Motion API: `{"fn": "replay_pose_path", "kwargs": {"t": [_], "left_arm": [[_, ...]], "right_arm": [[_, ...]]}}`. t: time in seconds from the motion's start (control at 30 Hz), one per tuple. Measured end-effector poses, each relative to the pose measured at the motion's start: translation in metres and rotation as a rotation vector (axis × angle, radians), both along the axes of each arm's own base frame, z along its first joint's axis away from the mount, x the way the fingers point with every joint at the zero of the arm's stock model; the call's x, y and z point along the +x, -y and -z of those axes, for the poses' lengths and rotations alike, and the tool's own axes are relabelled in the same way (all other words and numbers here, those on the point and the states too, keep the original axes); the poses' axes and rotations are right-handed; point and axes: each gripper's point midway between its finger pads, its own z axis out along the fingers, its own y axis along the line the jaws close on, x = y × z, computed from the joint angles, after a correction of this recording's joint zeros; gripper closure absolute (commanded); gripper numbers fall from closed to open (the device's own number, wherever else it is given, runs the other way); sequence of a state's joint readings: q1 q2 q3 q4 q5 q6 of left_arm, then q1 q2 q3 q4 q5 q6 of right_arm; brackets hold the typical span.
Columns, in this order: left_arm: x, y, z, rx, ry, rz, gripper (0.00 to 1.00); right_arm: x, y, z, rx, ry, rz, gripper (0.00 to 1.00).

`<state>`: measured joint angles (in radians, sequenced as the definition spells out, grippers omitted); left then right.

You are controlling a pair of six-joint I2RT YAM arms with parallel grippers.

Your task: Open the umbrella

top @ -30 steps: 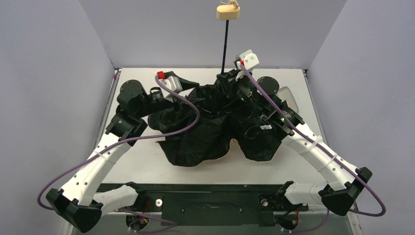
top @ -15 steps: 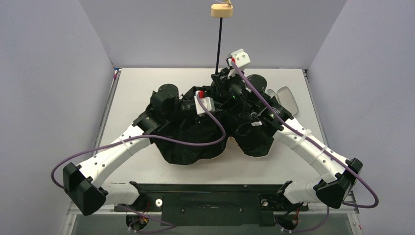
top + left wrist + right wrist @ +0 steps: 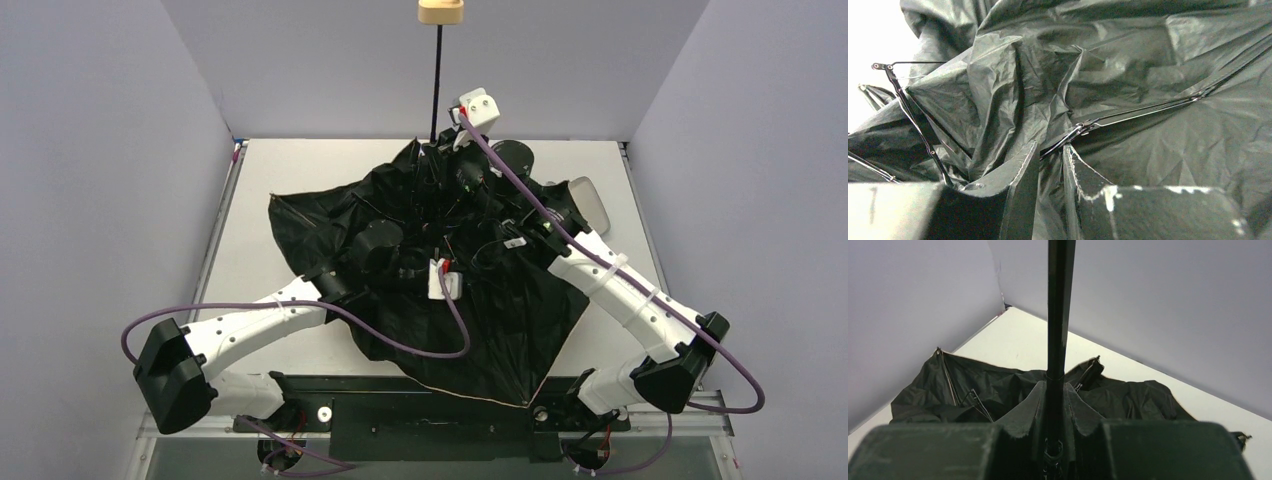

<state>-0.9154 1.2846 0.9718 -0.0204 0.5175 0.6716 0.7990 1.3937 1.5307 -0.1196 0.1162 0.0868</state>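
Well, the right gripper (image 3: 1055, 390) is clamped around the thin black shaft (image 3: 1058, 305) of the umbrella (image 3: 520, 320), which rises straight out of its grip to the handle knob (image 3: 441, 11). The left gripper (image 3: 1050, 160) has its jaws nearly together, lining (image 3: 1048, 200) in the slit and a rib (image 3: 1148, 106) crossing just ahead of them (pinched or only touching, I cannot tell). Beneath both, the canopy (image 3: 310, 225) sprawls half spread, black side up, on the table (image 3: 260, 170). If the left drags cloth rather than frame, I'd fear a bent rib or a tear.

On table (image 3: 300, 165): umbrella (image 3: 500, 330) spread at centre; shaft (image 3: 436, 85) upright at its far side, handle knob (image 3: 440, 12) on top; case (image 3: 592, 203) at its right edge.
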Motion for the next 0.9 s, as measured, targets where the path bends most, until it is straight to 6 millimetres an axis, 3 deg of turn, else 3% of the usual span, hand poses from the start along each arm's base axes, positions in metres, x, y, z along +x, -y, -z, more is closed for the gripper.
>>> {"fn": "replay_pose_path", "kwargs": {"t": [0.2, 0.4, 0.53, 0.63, 0.7, 0.9], "left_arm": [[0.005, -0.014, 0.013, 0.024, 0.005, -0.042, 0.77], [0.015, -0.028, 0.003, 0.011, -0.082, -0.117, 0.54], [0.022, -0.042, -0.017, -0.051, -0.195, -0.194, 0.42], [0.031, -0.054, -0.047, -0.137, -0.294, -0.275, 0.39], [0.038, -0.058, -0.078, -0.216, -0.336, -0.316, 0.37], [0.051, -0.064, -0.168, -0.427, -0.348, -0.382, 0.39]], "right_arm": [[0.008, 0.003, 0.008, -0.043, -0.005, -0.015, 1.00], [0.020, 0.021, 0.003, -0.077, 0.033, -0.021, 1.00], [0.014, 0.029, -0.014, -0.098, 0.105, -0.031, 1.00], [-0.001, 0.036, -0.031, -0.105, 0.180, -0.037, 1.00], [-0.018, 0.036, -0.038, -0.106, 0.215, -0.055, 1.00], [-0.036, 0.026, -0.039, -0.099, 0.239, -0.089, 1.00]]}}
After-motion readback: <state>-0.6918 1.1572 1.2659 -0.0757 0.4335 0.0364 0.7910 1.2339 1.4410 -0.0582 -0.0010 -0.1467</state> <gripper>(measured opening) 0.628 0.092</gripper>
